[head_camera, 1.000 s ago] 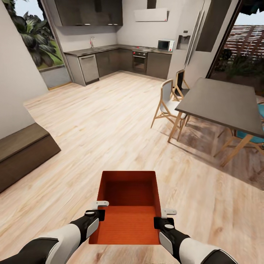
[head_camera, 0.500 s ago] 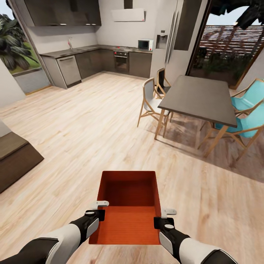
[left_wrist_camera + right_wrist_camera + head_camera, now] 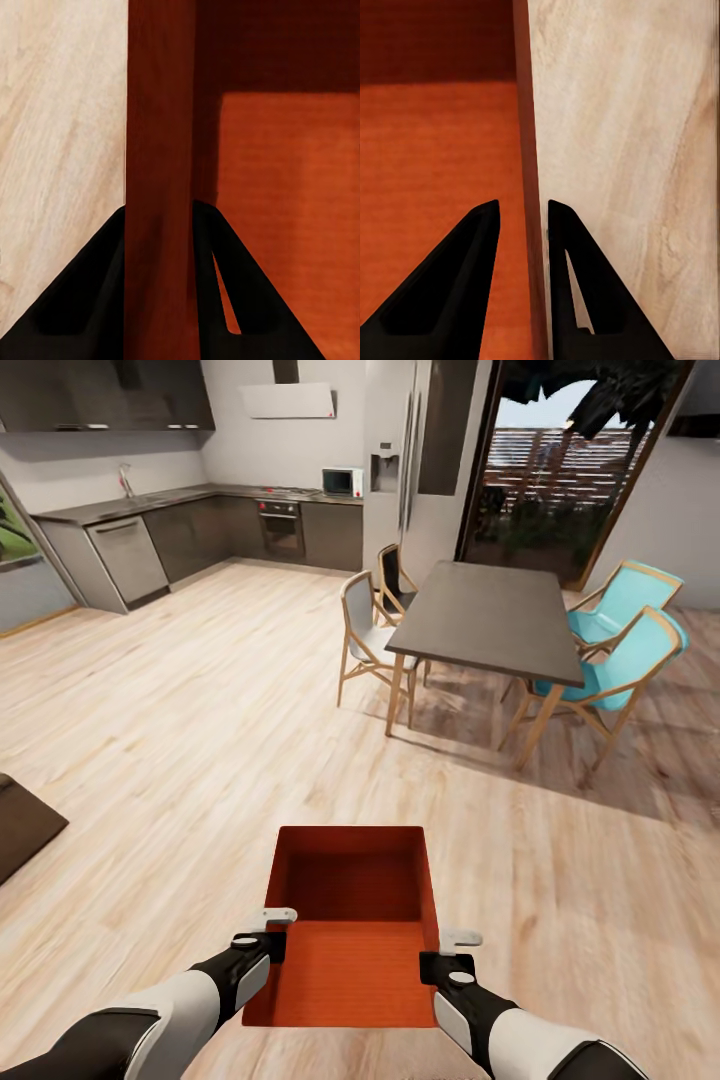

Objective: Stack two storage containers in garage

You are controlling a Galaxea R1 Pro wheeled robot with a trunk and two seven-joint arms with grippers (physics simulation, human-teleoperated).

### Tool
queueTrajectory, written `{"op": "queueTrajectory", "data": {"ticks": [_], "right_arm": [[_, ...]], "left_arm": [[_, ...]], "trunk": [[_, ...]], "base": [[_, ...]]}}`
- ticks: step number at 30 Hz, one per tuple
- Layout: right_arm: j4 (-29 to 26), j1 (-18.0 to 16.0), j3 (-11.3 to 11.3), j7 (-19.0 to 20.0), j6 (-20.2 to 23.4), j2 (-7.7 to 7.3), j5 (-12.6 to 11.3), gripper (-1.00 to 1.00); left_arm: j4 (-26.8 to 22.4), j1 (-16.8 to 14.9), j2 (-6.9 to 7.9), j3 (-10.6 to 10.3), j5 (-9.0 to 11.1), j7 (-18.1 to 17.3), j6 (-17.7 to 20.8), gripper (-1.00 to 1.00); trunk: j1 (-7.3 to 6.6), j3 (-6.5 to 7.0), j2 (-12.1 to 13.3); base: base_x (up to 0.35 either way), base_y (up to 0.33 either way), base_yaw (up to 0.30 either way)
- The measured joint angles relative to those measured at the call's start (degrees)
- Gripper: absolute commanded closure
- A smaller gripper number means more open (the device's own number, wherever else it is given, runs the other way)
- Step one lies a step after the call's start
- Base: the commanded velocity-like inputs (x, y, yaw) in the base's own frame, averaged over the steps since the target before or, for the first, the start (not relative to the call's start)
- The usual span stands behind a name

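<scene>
One red-orange open-top storage container (image 3: pixel 345 920) hangs low in front of me above the light wood plank floor. My left gripper (image 3: pixel 268 932) is shut on its left wall and my right gripper (image 3: pixel 448 950) on its right wall. In the left wrist view the two dark fingers of the left gripper (image 3: pixel 161 225) straddle the container's wall (image 3: pixel 161 112). The right wrist view has the right gripper (image 3: pixel 523 206) pinching the thin wall of the container (image 3: pixel 435 150), with the ribbed bottom on one side and floor on the other. The bin is empty.
I am in the room with dark kitchen cabinets (image 3: pixel 200 530). A grey dining table (image 3: pixel 485 615) stands ahead right, with wooden chairs (image 3: pixel 365 635) and teal chairs (image 3: pixel 620 650) around it. A glass door (image 3: pixel 560 470) lies behind it. A dark low block (image 3: pixel 20 825) sits at the left edge.
The whole view has swung to the right: the camera turned, bringing the table and teal chairs further in. The container and both grippers keep the same place in the picture.
</scene>
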Motion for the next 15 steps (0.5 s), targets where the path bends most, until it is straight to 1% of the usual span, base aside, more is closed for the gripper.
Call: {"op": "queueTrajectory", "data": {"ticks": [15], "right_arm": [[0.0, 0.0, 0.0, 0.1, 0.0, -0.08, 0.0, 1.00]], "left_arm": [[0.0, 0.0, -0.08, 0.0, 0.0, 0.1, 0.0, 1.00]], "trunk": [[0.00, 0.00, 0.0]], "base": [[0.000, 0.000, -0.282]]}}
